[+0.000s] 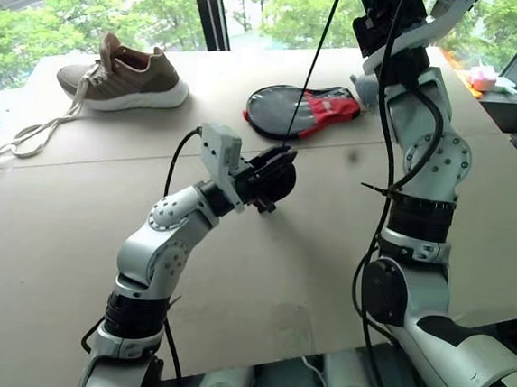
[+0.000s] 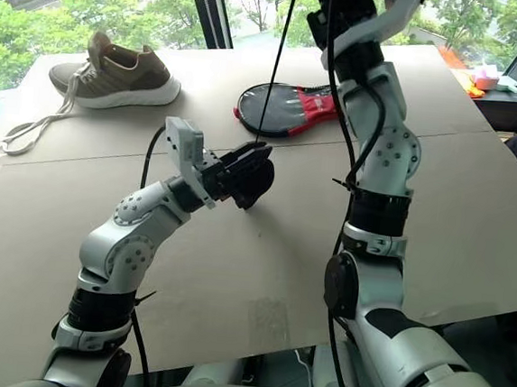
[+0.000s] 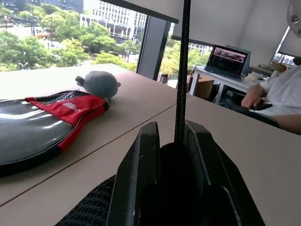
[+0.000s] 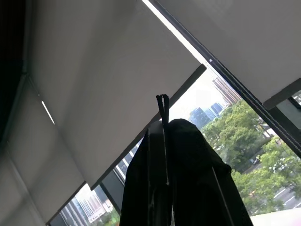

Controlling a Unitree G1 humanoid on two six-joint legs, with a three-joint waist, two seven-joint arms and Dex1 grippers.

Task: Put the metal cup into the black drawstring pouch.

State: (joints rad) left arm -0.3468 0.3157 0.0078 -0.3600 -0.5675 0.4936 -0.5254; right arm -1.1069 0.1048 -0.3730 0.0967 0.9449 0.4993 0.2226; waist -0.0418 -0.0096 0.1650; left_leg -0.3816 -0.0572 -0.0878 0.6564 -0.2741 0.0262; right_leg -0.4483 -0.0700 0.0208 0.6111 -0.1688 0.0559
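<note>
Beige table (image 1: 326, 254) by window. Left gripper (image 1: 273, 178) clamps black drawstring pouch (image 1: 280, 185), lifted just above table, near paddle cover (image 1: 302, 109). Pouch contents not visible; metal cup not discernible. Right gripper (image 4: 164, 132), raised high, pinches pouch cord (image 1: 317, 63), taut.

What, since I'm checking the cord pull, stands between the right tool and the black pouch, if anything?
Nothing visible does. From the black pouch, gripped by the left tool, only its own cord runs straight up to the right tool.
</note>
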